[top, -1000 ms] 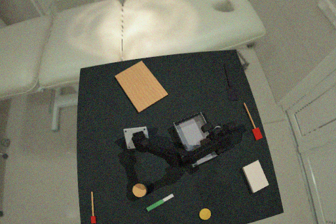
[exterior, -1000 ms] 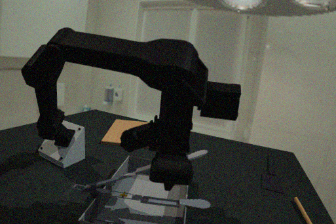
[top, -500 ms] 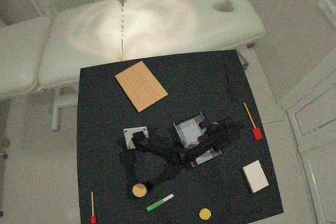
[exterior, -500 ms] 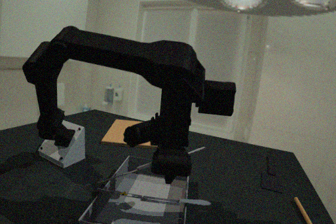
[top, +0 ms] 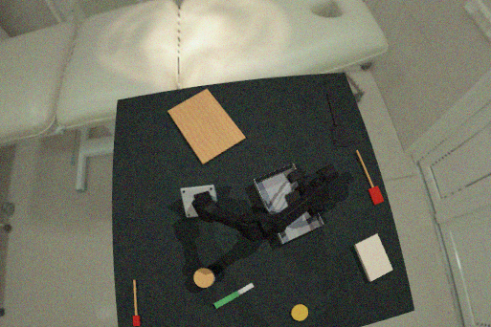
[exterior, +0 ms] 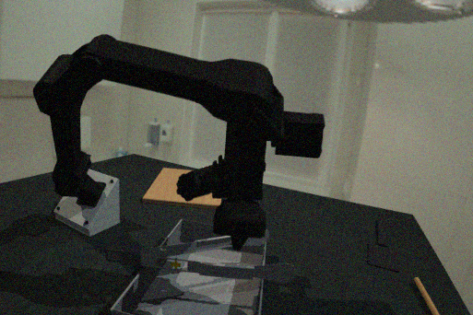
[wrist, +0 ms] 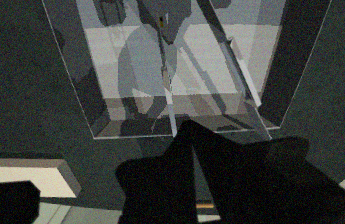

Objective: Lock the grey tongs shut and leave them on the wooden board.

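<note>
The roasting tin (top: 301, 240) (wrist: 134, 137) stands under the arm, partly hidden by it in the top view. The grey tongs (exterior: 175, 264) (wrist: 250, 86) are at the tin, their arms apart, with a small yellow mark near one end in the exterior view. They look thin and edge-on there, and their exact tilt is hard to tell. My gripper (exterior: 238, 245) (wrist: 187, 124) points down over the tin, its fingertips together with nothing seen between them. The tongs' arms show just beyond the fingertips in the wrist view; whether they touch is unclear. The wooden board (top: 206, 125) (exterior: 166, 184) is bare.
A pale block (top: 373, 257) (wrist: 29, 174), two red-headed sticks (top: 376, 195) (top: 136, 320), a green and white stick (top: 228, 298), a yellow disc (top: 300, 312) and an orange disc (top: 204, 278) lie around. The arm's white base bracket (top: 188, 198) (exterior: 106, 212) stands left of the tin.
</note>
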Robot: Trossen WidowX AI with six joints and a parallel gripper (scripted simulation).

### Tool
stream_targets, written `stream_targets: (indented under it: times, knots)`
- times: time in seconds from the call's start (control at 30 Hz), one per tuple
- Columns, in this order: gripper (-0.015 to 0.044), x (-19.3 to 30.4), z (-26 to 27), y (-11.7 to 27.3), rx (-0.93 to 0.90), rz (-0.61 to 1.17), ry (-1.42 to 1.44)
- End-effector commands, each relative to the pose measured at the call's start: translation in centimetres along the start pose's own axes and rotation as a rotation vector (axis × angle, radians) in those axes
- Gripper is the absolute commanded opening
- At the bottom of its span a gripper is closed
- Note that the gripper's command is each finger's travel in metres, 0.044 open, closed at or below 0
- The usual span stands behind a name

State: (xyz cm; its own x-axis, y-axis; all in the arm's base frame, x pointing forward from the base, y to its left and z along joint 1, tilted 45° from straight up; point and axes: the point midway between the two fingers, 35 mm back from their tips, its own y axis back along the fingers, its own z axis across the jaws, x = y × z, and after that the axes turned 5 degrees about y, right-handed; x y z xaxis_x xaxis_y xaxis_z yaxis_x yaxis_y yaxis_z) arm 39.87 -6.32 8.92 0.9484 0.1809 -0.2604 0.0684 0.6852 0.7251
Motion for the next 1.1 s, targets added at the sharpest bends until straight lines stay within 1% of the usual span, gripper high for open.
stream_targets:
  times: [0.0,0.23,1.07]
  knots:
    - [-0.0150,-0.18,-0.73,-0.26,0.006,-0.005,0.000]
    - [-0.0150,-0.24,-1.62,-0.29,0.007,-0.002,-0.001]
    - [-0.0150,-0.05,-1.40,-0.03,0.002,0.005,0.002]
